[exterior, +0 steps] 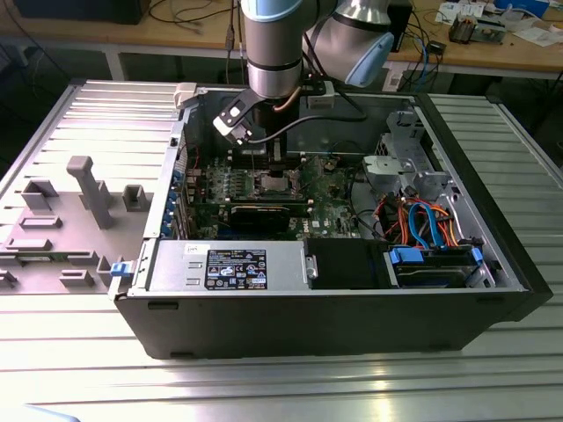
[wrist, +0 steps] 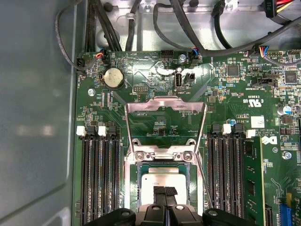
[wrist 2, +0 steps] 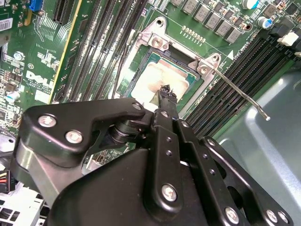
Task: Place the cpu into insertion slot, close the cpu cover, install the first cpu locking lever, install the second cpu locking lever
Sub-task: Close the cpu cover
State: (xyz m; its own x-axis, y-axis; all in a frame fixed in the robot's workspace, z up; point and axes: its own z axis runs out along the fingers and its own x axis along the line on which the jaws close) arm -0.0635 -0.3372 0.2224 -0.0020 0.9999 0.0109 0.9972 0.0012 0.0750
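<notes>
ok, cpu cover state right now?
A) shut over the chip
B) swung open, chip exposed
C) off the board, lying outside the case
B: in the first wrist view the cpu cover is hinged back over the board, green showing through its cut-out, and the cpu lies uncovered.

We observe a ribbed metal worktop [exterior: 352, 387]; behind it, a second, wooden worktop [exterior: 506, 57] carries loose cables [exterior: 189, 13].

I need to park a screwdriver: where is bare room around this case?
The ribbed table is bare in front of the case and beside it at the exterior view's right. Crowded: claw over the cpu, cables inside the case, grey fixtures at the exterior view's left.
</notes>
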